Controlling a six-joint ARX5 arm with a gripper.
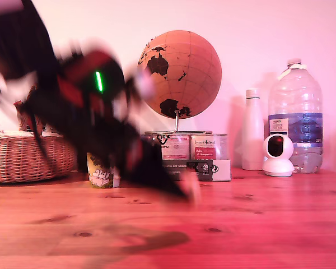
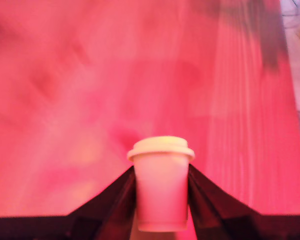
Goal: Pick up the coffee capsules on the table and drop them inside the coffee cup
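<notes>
A cream-white coffee capsule (image 2: 161, 182) with a flanged rim sits between my two dark fingers (image 2: 210, 202) in the wrist view, clamped from both sides above the red wooden table (image 2: 90, 100). In the exterior view my arm is a dark motion-blurred mass, and my gripper (image 1: 185, 193) points down toward the tabletop at its tip. The coffee cup (image 1: 102, 171), a short mug with a green-and-yellow print, stands behind the arm, partly covered by it. No other capsule shows.
A wicker basket (image 1: 28, 157) sits on the exterior view's left. Behind the cup stand a globe (image 1: 182, 73) on labelled tins (image 1: 193, 147), a white bottle (image 1: 253, 131), a small white camera (image 1: 278, 154) and a large water bottle (image 1: 295, 115).
</notes>
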